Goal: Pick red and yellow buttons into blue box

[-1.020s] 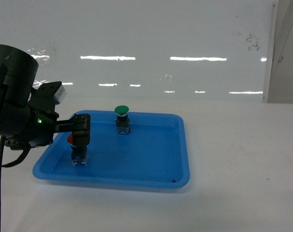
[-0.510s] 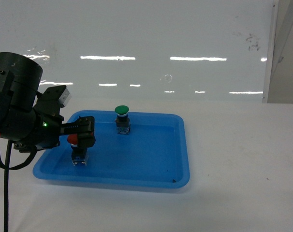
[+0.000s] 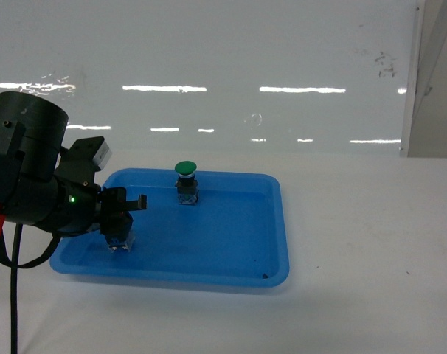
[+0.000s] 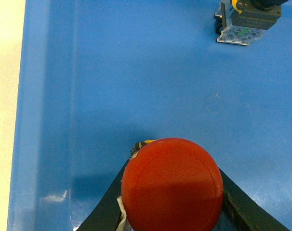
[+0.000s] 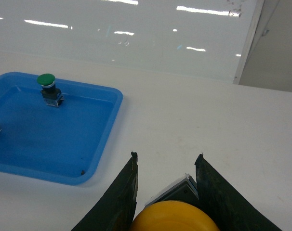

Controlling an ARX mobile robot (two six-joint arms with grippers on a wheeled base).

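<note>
Two arms are at work over a white desk that carries a shallow blue tray. In the head view the left hand reaches into the tray's left part, its black fingers closed around the red button; only the button's clear base shows below the hand there. The left wrist view looks straight down on the round red cap, with a black finger pressed against each side of it and the blue tray floor beneath. At the top right of that view sits the clear base of the green button, which stands upright near the tray's far edge, well apart from the left hand.

The right hand does not appear in the head view. Its own wrist view shows two black fingers pinching the yellow button, the yellow cap at the bottom edge and a clear base between the fingertips. It hangs above bare desk to the right of the tray.
</note>
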